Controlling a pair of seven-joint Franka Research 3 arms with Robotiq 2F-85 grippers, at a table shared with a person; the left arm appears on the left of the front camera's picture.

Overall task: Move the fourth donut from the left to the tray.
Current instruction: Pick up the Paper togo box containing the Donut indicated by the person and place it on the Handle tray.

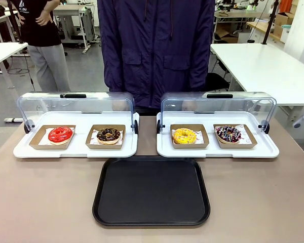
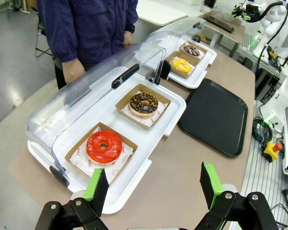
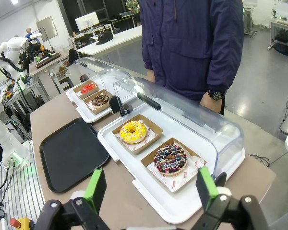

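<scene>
Chocolate-iced ring donut with white and pink streaks (image 1: 228, 133) lies flat, hole up, no long axis, in the rightmost brown cardboard holder (image 1: 249, 143) on the right white display tray (image 1: 213, 151), beside a yellow-iced donut (image 1: 185, 135). The left white display tray (image 1: 78, 150) carries a red-iced donut (image 1: 60, 134) and a gold-sprinkled chocolate donut (image 1: 109, 134). Four donuts, four holders, two raised clear lids (image 1: 76, 106). One flat black plastic tray (image 1: 152, 192) lies in front. Left gripper (image 2: 153, 179) and right gripper (image 3: 150, 184) gape, holding nothing.

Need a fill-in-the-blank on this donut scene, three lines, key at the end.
The fourth donut lies directly right of the ___ donut in the front view.
The tray lies nearer the robot than the ___ white display trays.
The left end effector and right end effector are both ___.
Missing words: yellow, two, open.
</scene>
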